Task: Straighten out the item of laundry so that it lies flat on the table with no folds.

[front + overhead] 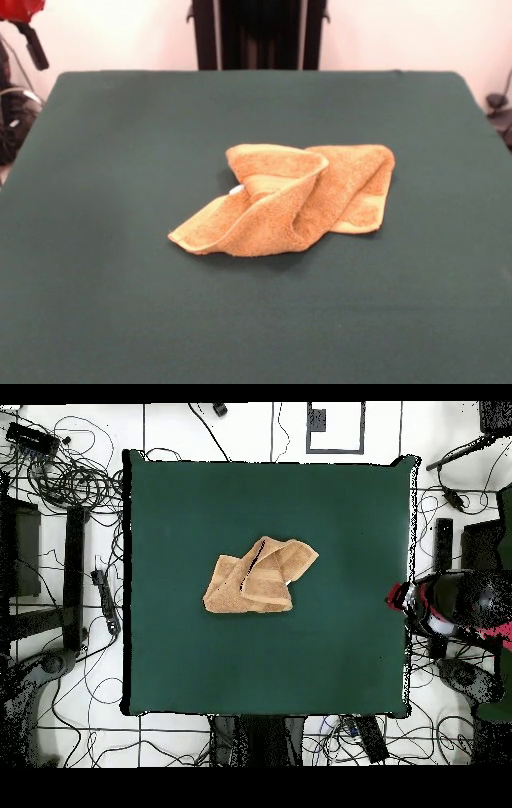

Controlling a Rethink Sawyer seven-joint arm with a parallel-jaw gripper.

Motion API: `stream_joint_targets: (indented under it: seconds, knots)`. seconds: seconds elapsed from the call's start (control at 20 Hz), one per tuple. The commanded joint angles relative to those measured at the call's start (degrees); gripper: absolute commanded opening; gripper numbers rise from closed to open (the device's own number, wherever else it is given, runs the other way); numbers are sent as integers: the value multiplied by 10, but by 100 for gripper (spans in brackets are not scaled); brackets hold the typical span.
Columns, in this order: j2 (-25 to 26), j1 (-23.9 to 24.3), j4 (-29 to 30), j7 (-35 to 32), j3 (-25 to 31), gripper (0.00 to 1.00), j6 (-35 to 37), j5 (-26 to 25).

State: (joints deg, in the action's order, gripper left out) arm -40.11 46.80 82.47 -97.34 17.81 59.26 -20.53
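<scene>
**Towel crumpled at table centre; arm parked off to the side**

Item under inspection: a golden-tan terry hand towel (292,202), lying roughly at the middle of the dark green table (120,264). It is not flat. In the front view the cloth is folded over itself in at least two layers. One flap rises in a curved ridge across the middle and runs down to a pointed corner at the lower left. A second portion lies lower, to the right, and ends in a squared corner. A paler woven band runs along the hem edges, seen on the top fold and again along the right-hand edge. A small white tag (236,190) peeks out at the left side, tucked under the upper fold.

The overhead view confirms the position: the towel (258,576) sits close to the centre of the table (200,664), well clear of every edge, with a bunched, irregular outline.

Robot: the red and black arm (445,604) stands at the right edge of the overhead view, beside the table's edge and well apart from the towel. A red part of the arm (20,10) shows in the top left corner of the front view. The gripper itself can be made out at the right edge of the table in the overhead view, but whether its fingers are apart or together cannot be told.

Surroundings: cables (70,479) lie on the white floor around the table.
</scene>
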Motion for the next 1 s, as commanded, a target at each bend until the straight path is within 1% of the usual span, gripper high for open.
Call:
stream_joint_targets:
  seconds: [0.05,0.4,1.0]
  knots:
    - [6,-34,20,117,59,100,44,-16]
    - [1,-67,34,53,44,100,30,-8]
    - [4,-104,38,27,30,100,15,-10]
